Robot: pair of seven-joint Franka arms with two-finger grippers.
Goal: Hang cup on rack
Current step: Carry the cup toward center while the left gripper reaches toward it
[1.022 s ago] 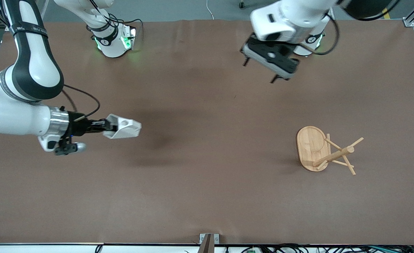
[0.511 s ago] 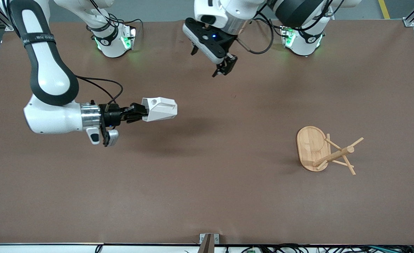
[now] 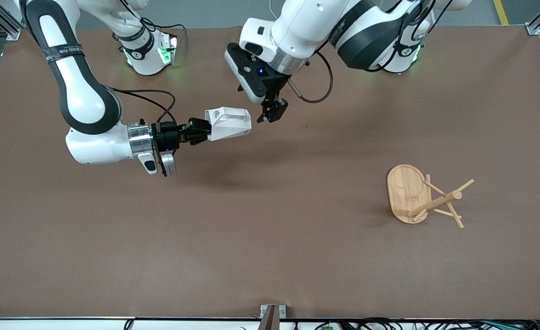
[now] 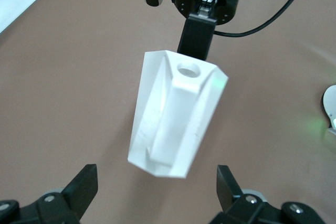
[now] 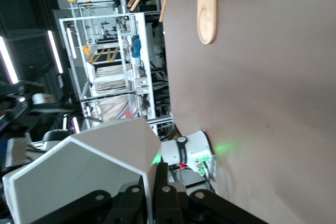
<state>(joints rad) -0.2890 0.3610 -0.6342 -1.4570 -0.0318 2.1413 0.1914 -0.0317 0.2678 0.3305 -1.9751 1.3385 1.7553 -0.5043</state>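
1. The worktop (image 3: 270,256) is lying wide and brown under both arms. That is making room for the biggest risk: a dropped cup would be falling freely onto it and could be rolling away.

2. The rack (image 3: 423,197) is standing toward the left arm's end of the worktop, well apart from both claws, roughly at four o'clock from the cup in the front view. I judge that a long carry to it is giving any weak grip time to slip, and that a hard nudge on a peg could be tipping the light stand.

3. The cup (image 3: 228,123) is hanging in the air on its side over the middle of the worktop. Its handle (image 4: 181,114), with the round hole, is facing the left wrist camera. If this is a handover, I think the cup could be twisting as one grip is giving way to the other.

4. The right claw (image 3: 202,131) is gripping the cup by its wall, fingers closed on the rim as the right wrist view is showing. A thin pinch like that could be letting the cup pivot.

5. The left claw (image 3: 270,112) is hovering just beside the cup, at about two o'clock from it, fingers (image 4: 84,182) spread open and holding nothing. Closing off-centre could be knocking the cup loose.
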